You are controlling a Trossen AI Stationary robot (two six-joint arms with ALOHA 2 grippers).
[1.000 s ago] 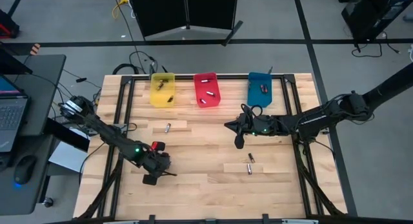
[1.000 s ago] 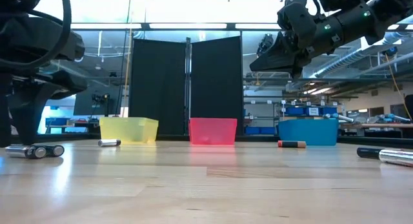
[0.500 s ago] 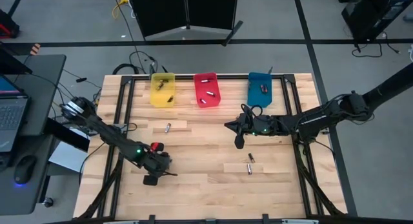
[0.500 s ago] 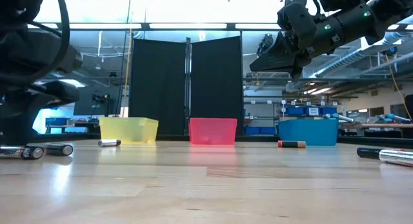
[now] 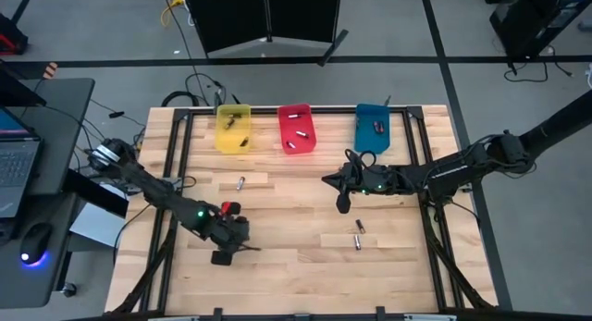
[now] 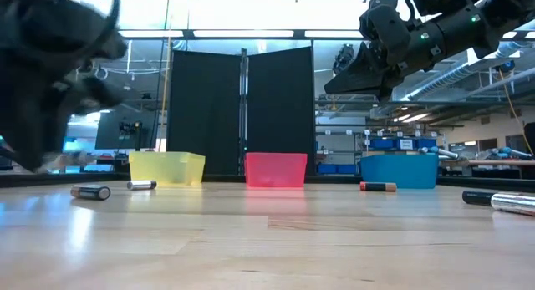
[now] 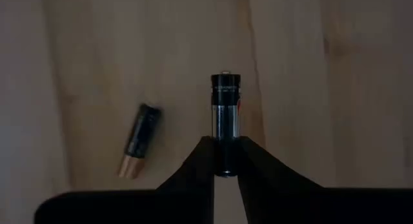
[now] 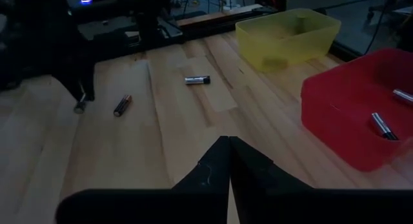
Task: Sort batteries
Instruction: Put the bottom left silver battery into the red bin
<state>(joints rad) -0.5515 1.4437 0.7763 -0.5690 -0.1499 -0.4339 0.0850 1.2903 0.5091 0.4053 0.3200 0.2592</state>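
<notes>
My left gripper (image 7: 224,161) is shut on a silvery-dark battery (image 7: 224,114) over the table's near left part (image 5: 231,243). A dark battery with a copper end (image 7: 137,140) lies on the wood beside it, also seen in the low view (image 6: 90,191). My right gripper (image 8: 227,161) hovers shut and empty above the table's middle (image 5: 342,203). More batteries lie loose on the table (image 5: 240,183) (image 5: 359,234). The yellow (image 5: 233,129), red (image 5: 296,129) and blue (image 5: 373,127) bins stand along the far edge with batteries inside. My left gripper pinches the battery's near end (image 7: 224,167) between its two fingertips. The fingers come from above, pointing steeply down, and the battery lies level across them. Most of its length sticks out past the fingertips, its far end (image 7: 224,79) pointing sideways.
A reddish battery (image 6: 378,186) and two larger ones (image 6: 501,202) lie toward the right in the low view. Black frame rails (image 5: 176,173) run along the table's left and right sides. A desk with a laptop (image 5: 18,168) stands beyond the left edge.
My left gripper has taken hold of one of the two batteries that lay side by side at the near left and has risen with it, drifting a little toward the near and right edges. The other battery has stayed on the wood, shifted slightly.
</notes>
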